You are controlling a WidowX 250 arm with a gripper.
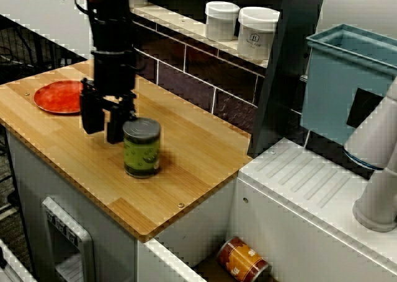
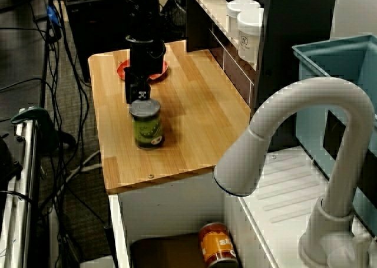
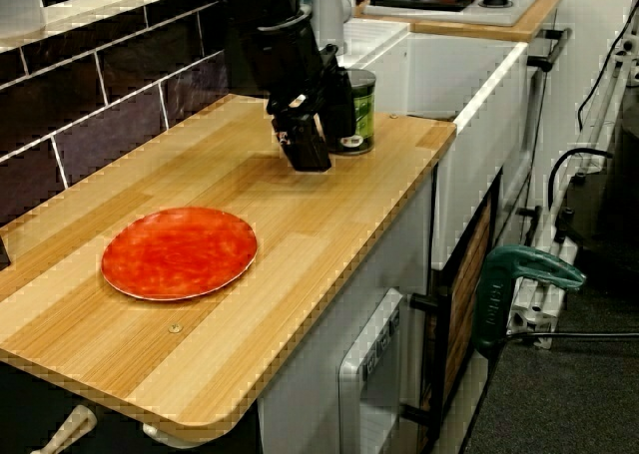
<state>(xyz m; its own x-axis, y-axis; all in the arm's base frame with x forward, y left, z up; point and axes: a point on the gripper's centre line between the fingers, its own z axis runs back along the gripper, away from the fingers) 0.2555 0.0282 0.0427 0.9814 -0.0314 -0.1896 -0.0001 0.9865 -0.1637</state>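
A green-labelled tin can (image 1: 141, 147) stands upright on the wooden counter (image 1: 198, 164). My black gripper (image 1: 103, 126) hangs just left of it, fingertips low over the wood, open with nothing between them. In the view from behind the faucet, the gripper (image 2: 136, 95) sits just beyond the can (image 2: 146, 124), between it and the plate. From the plate end of the counter, the gripper (image 3: 319, 140) partly covers the can (image 3: 358, 110); whether a finger touches it is unclear.
A red plate (image 1: 59, 96) lies at the counter's far left end. Two white jars (image 1: 257, 33) stand on the wall ledge. Right of the counter are a sink holding an orange can (image 1: 242, 260), a white faucet (image 2: 294, 132) and a blue bin (image 1: 347, 83).
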